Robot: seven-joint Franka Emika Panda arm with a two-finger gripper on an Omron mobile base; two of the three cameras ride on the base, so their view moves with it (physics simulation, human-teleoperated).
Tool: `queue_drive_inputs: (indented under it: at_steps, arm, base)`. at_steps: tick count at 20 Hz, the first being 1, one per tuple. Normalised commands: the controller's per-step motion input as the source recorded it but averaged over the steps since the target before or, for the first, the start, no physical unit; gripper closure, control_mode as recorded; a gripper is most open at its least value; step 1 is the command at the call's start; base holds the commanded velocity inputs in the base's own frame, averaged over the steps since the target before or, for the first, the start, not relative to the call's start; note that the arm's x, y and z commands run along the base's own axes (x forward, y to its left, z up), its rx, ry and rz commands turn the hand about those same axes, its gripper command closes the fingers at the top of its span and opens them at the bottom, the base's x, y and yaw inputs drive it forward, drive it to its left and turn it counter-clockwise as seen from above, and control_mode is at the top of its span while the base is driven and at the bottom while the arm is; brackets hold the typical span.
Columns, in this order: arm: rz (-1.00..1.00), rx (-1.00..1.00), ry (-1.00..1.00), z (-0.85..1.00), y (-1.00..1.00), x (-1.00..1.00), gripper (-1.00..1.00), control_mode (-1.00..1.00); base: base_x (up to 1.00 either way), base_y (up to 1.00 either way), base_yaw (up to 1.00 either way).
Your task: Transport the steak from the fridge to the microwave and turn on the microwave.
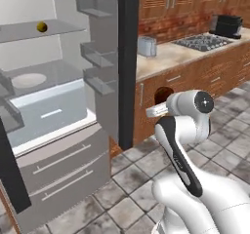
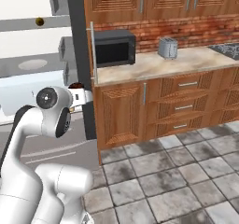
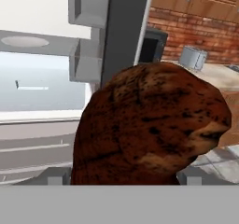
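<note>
The steak [image 3: 149, 125], dark reddish-brown with a tan end, looms large in the hand view between the two grey fingertips [image 3: 55, 177]. My gripper [image 3: 123, 176] is shut on it. From the base cameras the steak [image 1: 163, 94] [image 2: 75, 86] hangs in the air in front of the fridge door's dark edge [image 1: 128, 57], outside the open fridge [image 1: 58, 111]. The black microwave [image 2: 114, 48] [image 3: 151, 45] stands on the counter just right of that door edge, its door closed.
A small yellow ball [image 1: 42, 27] lies on the upper fridge shelf and a pale plate [image 1: 28, 80] on the one below. A toaster [image 2: 167, 47] and a stove top [image 1: 202, 42] are on the wooden counter [image 2: 154, 66]. Tiled floor lies in front.
</note>
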Motion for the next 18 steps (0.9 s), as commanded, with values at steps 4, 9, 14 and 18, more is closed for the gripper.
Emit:
queue_drive_inputs:
  at_steps: [4,9,14,18]
  arm:
    - [0.0,0.0,0.0,0.0,0.0,0.0,1.0,1.0]
    - [0.0,0.0,0.0,0.0,0.0,0.0,1.0,1.0]
    - [0.0,0.0,0.0,0.0,0.0,0.0,1.0,1.0]
    - [0.0,0.0,0.0,0.0,0.0,0.0,1.0,1.0]
  base:
    - [0.0,-0.26,-0.38]
    - [0.0,-0.25,-0.36]
    - [0.0,-0.29,-0.35]
    - [0.0,-0.31,-0.32]
